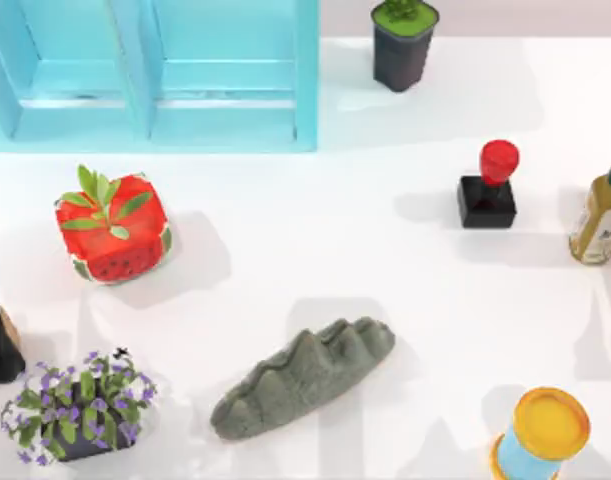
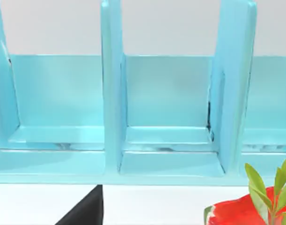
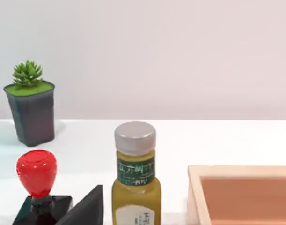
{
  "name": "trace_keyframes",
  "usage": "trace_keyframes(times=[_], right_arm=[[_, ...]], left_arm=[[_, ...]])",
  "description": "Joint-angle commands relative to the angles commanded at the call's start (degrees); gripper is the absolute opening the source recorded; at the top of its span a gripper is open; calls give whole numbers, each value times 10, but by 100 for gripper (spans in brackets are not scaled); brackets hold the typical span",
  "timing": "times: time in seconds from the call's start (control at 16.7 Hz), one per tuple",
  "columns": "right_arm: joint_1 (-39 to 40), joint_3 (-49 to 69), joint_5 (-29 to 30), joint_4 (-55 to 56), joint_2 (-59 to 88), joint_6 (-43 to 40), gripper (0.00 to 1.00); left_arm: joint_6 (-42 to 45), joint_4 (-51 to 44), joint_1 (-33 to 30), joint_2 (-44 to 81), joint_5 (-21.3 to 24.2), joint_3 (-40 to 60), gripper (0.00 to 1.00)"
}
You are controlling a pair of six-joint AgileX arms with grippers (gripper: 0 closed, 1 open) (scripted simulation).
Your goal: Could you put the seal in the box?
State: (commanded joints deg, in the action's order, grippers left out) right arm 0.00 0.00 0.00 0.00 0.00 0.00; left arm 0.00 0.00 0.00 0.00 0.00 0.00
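I could not tell how my grippers' jaws stood; the frame cut off the box (image 1: 225,110) at the top view's upper left; the seal (image 1: 490,185) stood upright at the right, apart from it, just beside the bottle (image 1: 600,215) clipped by the right edge; bare table (image 1: 325,230) lay between seal and box

A white table (image 1: 315,230) carries everything. The light-blue box (image 1: 155,75) stands at its far left, with a dark pot (image 1: 403,42) holding a green plant to its right. The seal (image 1: 490,185) sits upright toward the right, near a yellow bottle (image 1: 603,215). A watermelon-patterned cube (image 1: 113,228), a potted purple flower (image 1: 77,408), a grey-green rock (image 1: 303,378) and a yellow-lidded can (image 1: 545,435) lie nearer.
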Motion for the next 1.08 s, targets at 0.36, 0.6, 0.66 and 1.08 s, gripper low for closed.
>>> trace_keyframes(times=[0.36,0.6,0.66,1.08], right_arm=[[-9,55,1,-40,49,8,100],[-23,203,6,-139,184,26,100],[-26,252,7,-170,229,31,100],[-29,623,18,-419,585,76,100]], left_arm=[[0,0,0,0,0,0,100],[0,0,0,0,0,0,100],[0,0,0,0,0,0,100],[0,0,0,0,0,0,100]])
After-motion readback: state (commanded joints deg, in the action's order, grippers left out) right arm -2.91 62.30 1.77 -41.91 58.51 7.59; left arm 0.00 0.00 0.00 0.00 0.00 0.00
